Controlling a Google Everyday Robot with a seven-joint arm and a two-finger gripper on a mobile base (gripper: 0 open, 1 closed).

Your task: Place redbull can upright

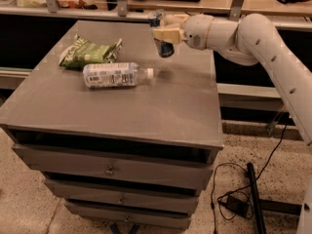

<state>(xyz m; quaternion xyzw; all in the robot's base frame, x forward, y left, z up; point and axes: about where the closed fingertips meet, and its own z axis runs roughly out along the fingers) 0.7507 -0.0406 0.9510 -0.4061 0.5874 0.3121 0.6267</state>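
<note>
My gripper (162, 33) reaches in from the right over the back middle of the grey cabinet top (161, 106). It is shut on the redbull can (161, 47), a slim blue and silver can held roughly upright, slightly tilted, just above the surface. The beige fingers (165, 33) cover the can's middle; its top and its lower end show above and below them.
A clear plastic bottle with a white label (113, 75) lies on its side left of the can, cap pointing right. A green snack bag (87, 53) lies behind it at the back left. Drawers front the cabinet. Cables and a black bar (253, 194) lie on the floor at right.
</note>
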